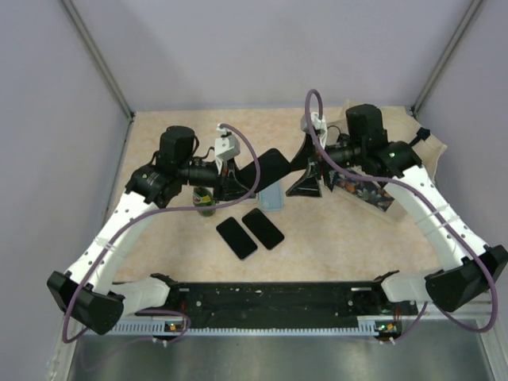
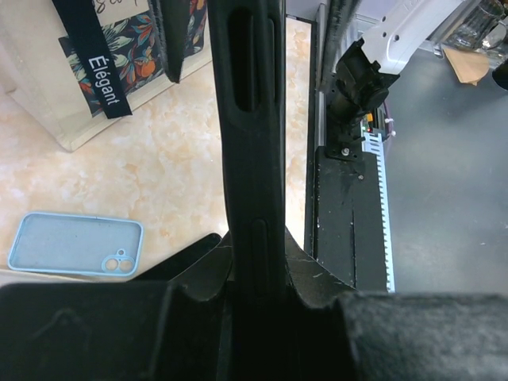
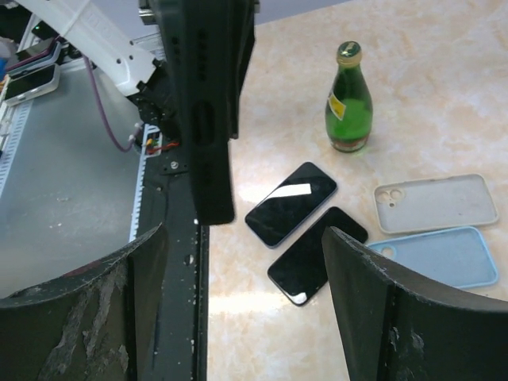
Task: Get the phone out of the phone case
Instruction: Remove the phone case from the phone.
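Beige marbled tabletop [image 1: 341,238], plain lilac-grey walls [image 1: 238,55]. Left gripper [image 2: 254,270] clamped on matte black phone case [image 2: 246,119], held off the table mid-scene, slotted edge showing. Below it: green glass bottle [image 1: 205,200], two glossy black phones [image 1: 236,237] lying flat, pale-blue case [image 1: 271,196]. Right gripper [image 1: 313,184] spread wide, empty, near the held case.
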Tool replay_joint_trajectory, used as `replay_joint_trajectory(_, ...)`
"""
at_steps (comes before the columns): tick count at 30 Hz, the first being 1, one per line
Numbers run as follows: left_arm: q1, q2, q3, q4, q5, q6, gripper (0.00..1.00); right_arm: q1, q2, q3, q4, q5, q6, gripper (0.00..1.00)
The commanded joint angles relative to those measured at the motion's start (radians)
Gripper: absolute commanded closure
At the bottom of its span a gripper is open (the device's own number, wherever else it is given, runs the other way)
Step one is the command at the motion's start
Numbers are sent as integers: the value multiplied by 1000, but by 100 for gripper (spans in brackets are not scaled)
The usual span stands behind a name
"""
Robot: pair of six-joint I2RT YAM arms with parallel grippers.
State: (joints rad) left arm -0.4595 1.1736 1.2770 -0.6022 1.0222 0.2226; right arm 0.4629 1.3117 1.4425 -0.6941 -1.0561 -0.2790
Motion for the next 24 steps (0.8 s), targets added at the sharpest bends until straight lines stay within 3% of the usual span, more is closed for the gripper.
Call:
replay_joint_trajectory(1, 1, -15, -2, 104, 47, -20, 100, 46, 1, 75, 8, -21, -26, 23)
replay_joint_trajectory(6, 1, -19, -18, 107, 45, -16, 100, 56, 21, 111, 8, -21, -17, 26)
replay_joint_trajectory(13, 1, -22, -22, 101, 49, -5, 100, 57, 41, 114, 5, -31, -23, 43)
replay_joint_trajectory(18, 1, -23, -22, 91, 55, 0, 100, 59, 41, 104, -15, -28, -51, 46)
replay_joint_trajectory(22, 1, -19, -22, 88, 61, 4, 100, 59, 41, 107, -19, -47, -57, 57)
replay_joint_trajectory(24, -1, -20, -21, 88, 65, 1, 100, 59, 43, 108, -27, -59, -71, 67)
